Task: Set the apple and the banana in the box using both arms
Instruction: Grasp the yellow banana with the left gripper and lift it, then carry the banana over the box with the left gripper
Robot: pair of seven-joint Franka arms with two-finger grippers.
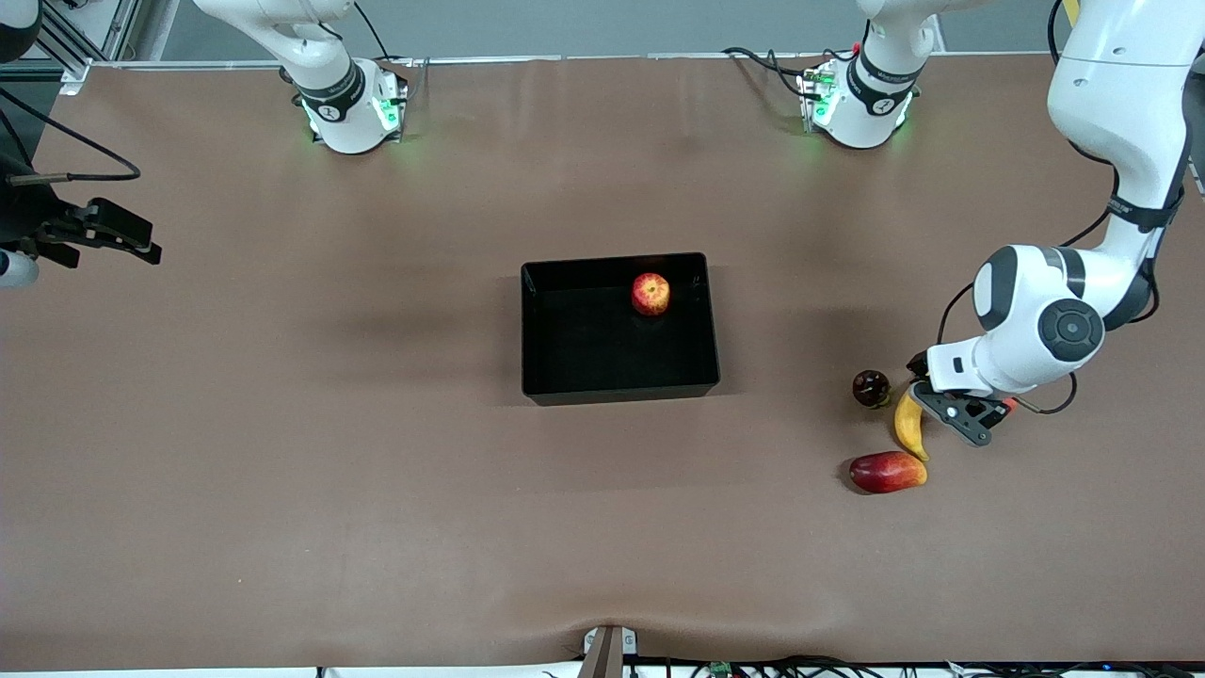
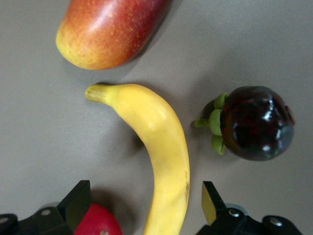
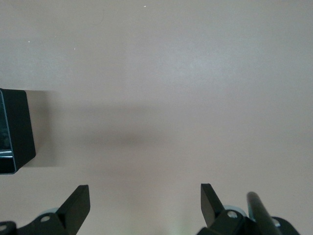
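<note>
Apple (image 1: 650, 294) sat in box (image 1: 712, 320). Left gripper (image 2: 146, 205) hung wide over banana (image 2: 159, 152), toward left arm's end from box; should've centred, avoided mangosteen (image 2: 257, 122) beside it. Right gripper (image 3: 145, 208) waited, wide, empty.

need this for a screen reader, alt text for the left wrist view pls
The left gripper hangs open over a yellow banana on the brown table, one finger on each side of it. A red-and-yellow mango lies past the banana's stem end, a dark purple round fruit with green leaves beside it, and part of a red fruit shows by one finger.
</note>
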